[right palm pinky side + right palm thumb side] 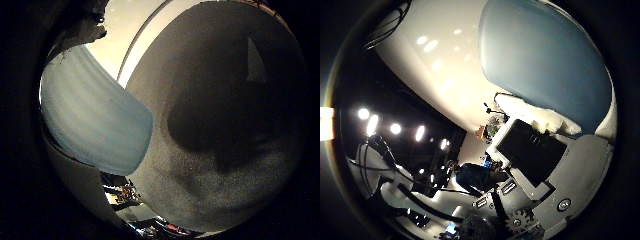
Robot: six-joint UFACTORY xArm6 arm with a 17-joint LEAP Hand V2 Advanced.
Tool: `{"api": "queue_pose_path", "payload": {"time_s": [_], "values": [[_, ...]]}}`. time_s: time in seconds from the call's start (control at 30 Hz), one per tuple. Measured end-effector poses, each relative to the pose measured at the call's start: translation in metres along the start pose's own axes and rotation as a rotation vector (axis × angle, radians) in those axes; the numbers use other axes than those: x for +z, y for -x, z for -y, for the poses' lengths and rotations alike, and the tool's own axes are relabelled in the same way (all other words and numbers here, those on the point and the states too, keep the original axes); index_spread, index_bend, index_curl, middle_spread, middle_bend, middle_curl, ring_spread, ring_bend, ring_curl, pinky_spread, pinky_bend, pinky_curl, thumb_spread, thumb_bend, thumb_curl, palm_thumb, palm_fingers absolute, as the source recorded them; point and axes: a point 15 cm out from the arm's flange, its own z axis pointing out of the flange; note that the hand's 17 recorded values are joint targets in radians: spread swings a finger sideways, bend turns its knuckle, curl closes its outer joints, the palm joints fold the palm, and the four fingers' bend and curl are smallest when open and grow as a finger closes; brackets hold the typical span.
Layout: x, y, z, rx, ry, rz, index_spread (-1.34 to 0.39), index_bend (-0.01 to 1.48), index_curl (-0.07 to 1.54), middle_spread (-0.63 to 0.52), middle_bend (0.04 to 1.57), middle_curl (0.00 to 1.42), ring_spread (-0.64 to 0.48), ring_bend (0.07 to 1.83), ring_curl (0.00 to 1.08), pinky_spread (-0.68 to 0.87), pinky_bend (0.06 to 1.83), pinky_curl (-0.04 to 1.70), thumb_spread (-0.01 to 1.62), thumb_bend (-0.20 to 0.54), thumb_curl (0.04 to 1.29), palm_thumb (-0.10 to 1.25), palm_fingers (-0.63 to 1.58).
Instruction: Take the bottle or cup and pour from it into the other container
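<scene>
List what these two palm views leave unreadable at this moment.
- Pale blue ribbed container: fills both views close to the palm; its mouth and base are cut off, so bottle or cup is unclear.
- Second container: not identifiable in either view.
- Grey surface: little finger side view, partly under dark shadow.
- Robot hand: thumb side view shows only white and black parts; whether it grips is unreadable.

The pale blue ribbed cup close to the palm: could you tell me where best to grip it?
Judging by its ridged, curved wall, grip the pale blue ribbed cup around its side wall, palm facing it; it already fills much of both views.
</scene>
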Motion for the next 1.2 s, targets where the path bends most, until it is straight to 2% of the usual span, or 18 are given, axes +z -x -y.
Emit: {"api": "queue_pose_path", "payload": {"time_s": [0.13, 0.37, 0.7, 0.97, 1.2], "values": [[-0.001, 0.023, 0.004, -0.036, 0.021, -0.016, -0.39, 0.7, 0.93, -0.28, 1.0, 0.95, -0.25, 1.33, 0.65, -0.25, 1.54, 0.48, 0.59, -0.03, 0.67, 0.97, 0.89], [0.022, 0.082, 0.007, -0.14, 0.148, -0.063, -0.4, 0.71, 1.0, -0.29, 1.03, 0.99, -0.25, 1.36, 0.68, -0.25, 1.53, 0.56, 0.59, -0.031, 0.68, 0.97, 0.85], [0.088, 0.177, -0.003, -0.328, 0.418, -0.183, -0.42, 0.69, 1.04, -0.29, 1.03, 1.01, -0.25, 1.35, 0.7, -0.26, 1.48, 0.66, 0.58, -0.031, 0.7, 0.97, 0.85], [0.149, 0.222, -0.019, -0.502, 0.587, -0.376, -0.43, 0.68, 1.06, -0.29, 1.02, 1.02, -0.26, 1.35, 0.71, -0.27, 1.45, 0.72, 0.57, -0.032, 0.7, 0.97, 0.85], [0.187, 0.252, -0.03, -0.597, 0.725, -0.533, -0.43, 0.65, 1.07, -0.3, 1.0, 1.03, -0.26, 1.34, 0.71, -0.29, 1.41, 0.76, 0.56, -0.031, 0.71, 0.97, 0.86]]}}
